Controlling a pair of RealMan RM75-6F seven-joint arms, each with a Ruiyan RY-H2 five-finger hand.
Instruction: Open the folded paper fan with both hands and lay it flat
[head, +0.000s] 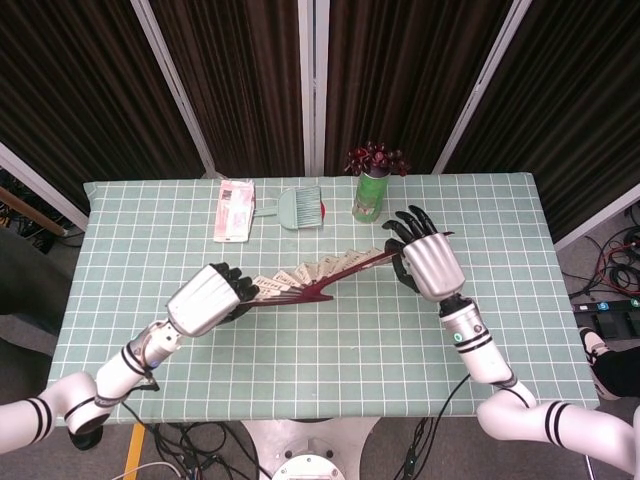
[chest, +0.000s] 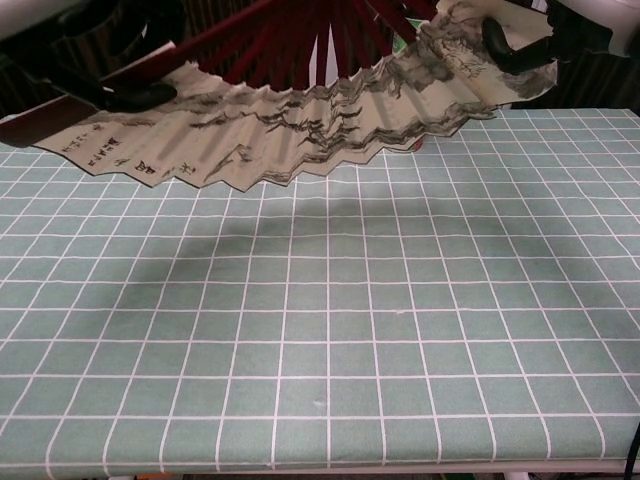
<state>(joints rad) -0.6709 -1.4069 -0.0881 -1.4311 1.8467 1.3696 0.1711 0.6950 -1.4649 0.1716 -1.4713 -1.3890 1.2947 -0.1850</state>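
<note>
The paper fan (head: 322, 270) is spread wide, with a beige painted leaf (chest: 290, 135) and dark red ribs (chest: 300, 40). It hangs above the green checked table (head: 330, 350), tilted, between both hands. My left hand (head: 207, 299) grips the fan's left end guard, and its dark fingers (chest: 125, 95) show on that end in the chest view. My right hand (head: 430, 262) holds the right end, where a dark finger (chest: 518, 48) presses on the leaf. The fan's shadow falls on the cloth below.
Along the far edge stand a green can with a dark red plant (head: 372, 185), a small pale brush (head: 300, 208) and a pink packet (head: 235, 208). The near half of the table (chest: 330, 340) shows only cloth.
</note>
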